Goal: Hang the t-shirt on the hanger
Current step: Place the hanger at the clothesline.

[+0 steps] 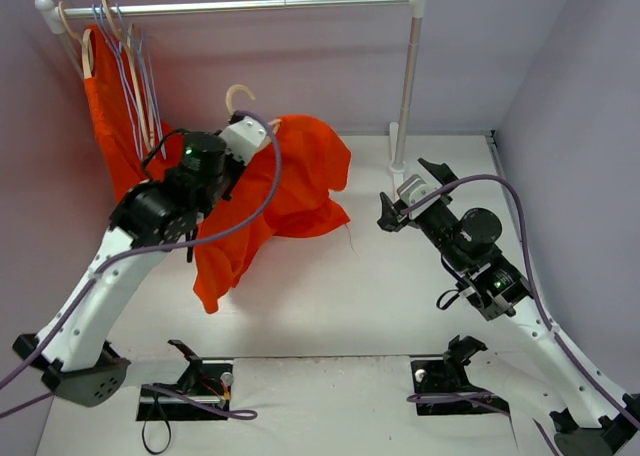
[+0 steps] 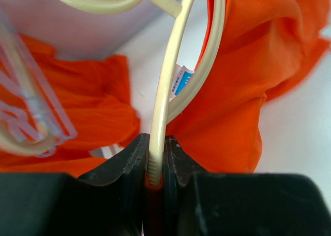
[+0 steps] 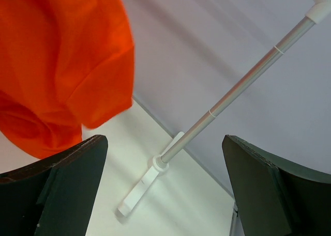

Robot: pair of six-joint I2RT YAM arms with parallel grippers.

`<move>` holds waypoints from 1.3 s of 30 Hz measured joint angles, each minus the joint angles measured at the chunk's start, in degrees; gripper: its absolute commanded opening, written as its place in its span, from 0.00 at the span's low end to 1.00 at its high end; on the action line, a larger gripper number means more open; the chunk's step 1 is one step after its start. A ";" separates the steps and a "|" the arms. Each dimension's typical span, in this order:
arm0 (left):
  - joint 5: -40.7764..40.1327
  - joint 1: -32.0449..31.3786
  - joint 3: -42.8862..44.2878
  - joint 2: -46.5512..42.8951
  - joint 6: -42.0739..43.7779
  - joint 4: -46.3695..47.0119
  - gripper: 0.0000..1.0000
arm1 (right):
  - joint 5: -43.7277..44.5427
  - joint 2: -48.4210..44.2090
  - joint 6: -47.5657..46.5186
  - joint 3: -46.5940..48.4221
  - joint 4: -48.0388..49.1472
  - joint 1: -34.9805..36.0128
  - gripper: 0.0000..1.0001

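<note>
The orange-red t-shirt point(image 1: 295, 181) hangs bunched from the cream hanger point(image 1: 238, 98), whose hook sticks up above the fabric, over the left half of the table. My left gripper point(image 1: 252, 134) is shut on the hanger. In the left wrist view the jaws pinch a ribbed cream hanger arm point(image 2: 161, 112) at the left gripper point(image 2: 155, 166). The arms run up past the t-shirt point(image 2: 232, 91) and its white-blue label point(image 2: 181, 80). My right gripper point(image 1: 408, 193) stands open and empty, to the right of the t-shirt. In its own view the right gripper point(image 3: 165, 194) has the t-shirt point(image 3: 57, 60) at upper left.
A clothes rack crosses the back, with its bar point(image 1: 240, 6) and right pole point(image 1: 407, 86); the pole's foot point(image 3: 145, 187) stands beyond my right fingers. A second orange garment point(image 1: 105, 116) and thin lilac wire hangers point(image 1: 125, 56) hang at the rack's left end.
</note>
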 measured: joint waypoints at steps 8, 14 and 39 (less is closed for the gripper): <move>-4.68 0.11 -3.23 -9.94 5.07 14.75 0.00 | -0.26 -1.68 1.44 -0.11 0.04 0.00 1.00; -5.99 -0.02 5.27 -5.97 9.79 15.39 0.00 | -0.31 -1.68 1.90 -0.28 0.02 0.00 1.00; -25.35 5.64 -3.06 11.80 36.96 53.46 0.00 | -2.82 -1.79 4.76 -1.51 0.09 0.00 1.00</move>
